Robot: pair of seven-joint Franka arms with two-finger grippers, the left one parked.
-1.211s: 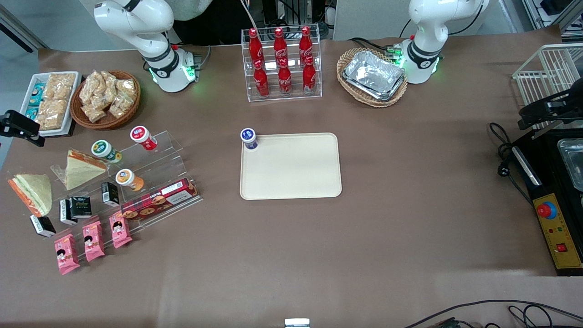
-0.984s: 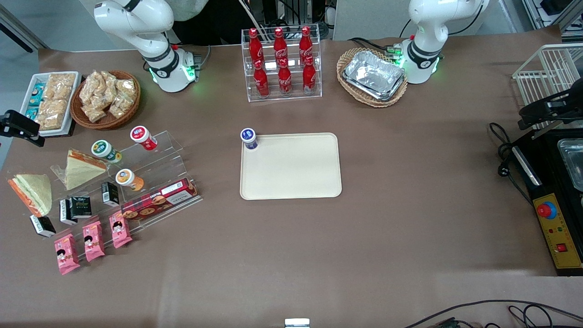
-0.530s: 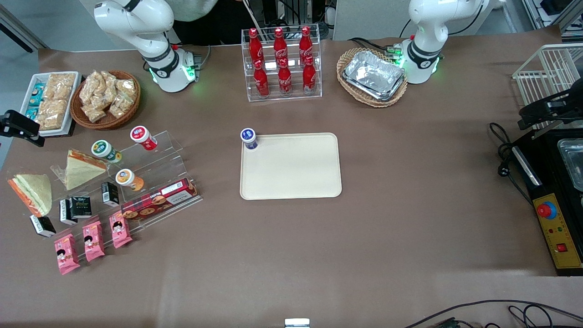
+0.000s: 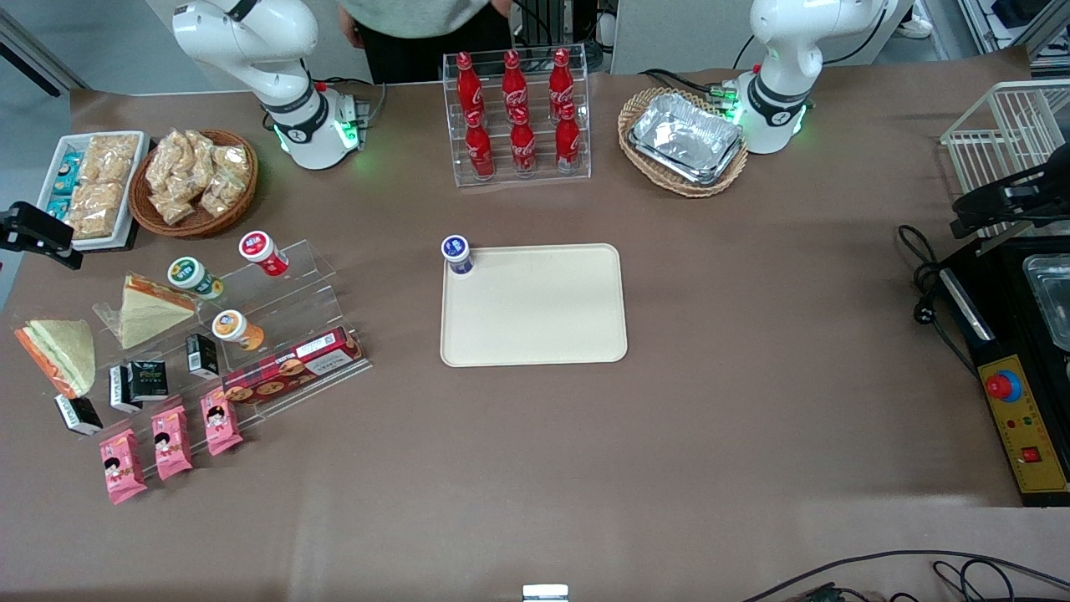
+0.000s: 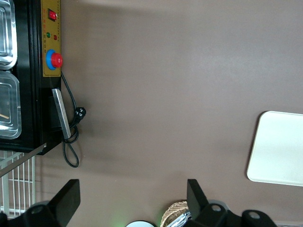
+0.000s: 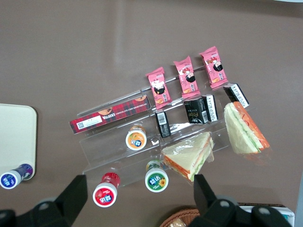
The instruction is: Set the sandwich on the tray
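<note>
Off to the side of the open claw [image 6: 139, 201] lies a sandwich [image 6: 189, 156].

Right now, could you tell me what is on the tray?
Only a blue-lidded cup stands at one corner of the tray; no sandwich yet. The open pincer hangs above the snack display.

Long red tartan box [image 6: 110, 114] on the clear stand, below the open gripper [image 6: 139, 201], reads "WALKERS"; its smaller print is probably unreadable.

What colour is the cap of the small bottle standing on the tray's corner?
Blue and white cap on the small bottle, clearest in the front view; the gripper hangs open above the snack shelf.
</note>
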